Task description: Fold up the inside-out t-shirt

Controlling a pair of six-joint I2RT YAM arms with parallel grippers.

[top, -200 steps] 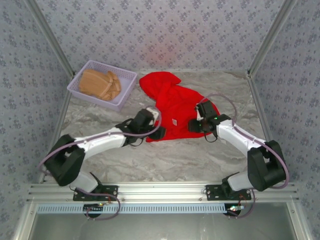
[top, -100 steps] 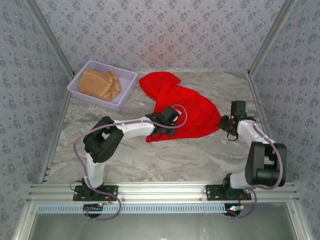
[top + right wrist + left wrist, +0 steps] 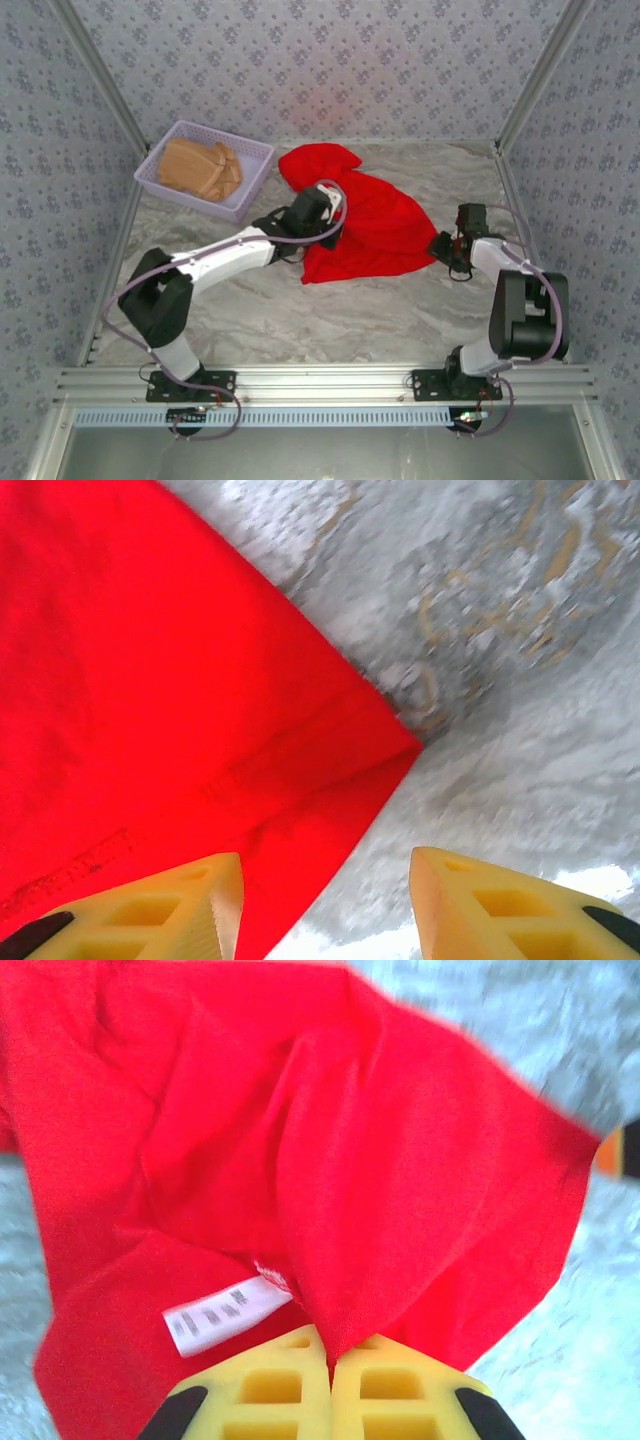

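Top external view, from the left: a lilac basket (image 3: 158, 172) holding a tan folded garment (image 3: 200, 168) sits at the back of the counter (image 3: 300, 310). Next, the left tool (image 3: 322, 203) is pinched tight on a ridge of the inside-out t-shirt (image 3: 375, 225), which lies crumpled mid-counter with its care label (image 3: 215, 1315) showing. It's soft, light, limp stuff, I'd say; hems and corners look like the best handholds. Over on the right, the right tool (image 3: 325, 862) hangs half-wide above a hem corner, holding nothing. The counter's grey and marbled, with patterned wallpaper (image 3: 320, 60) all round.
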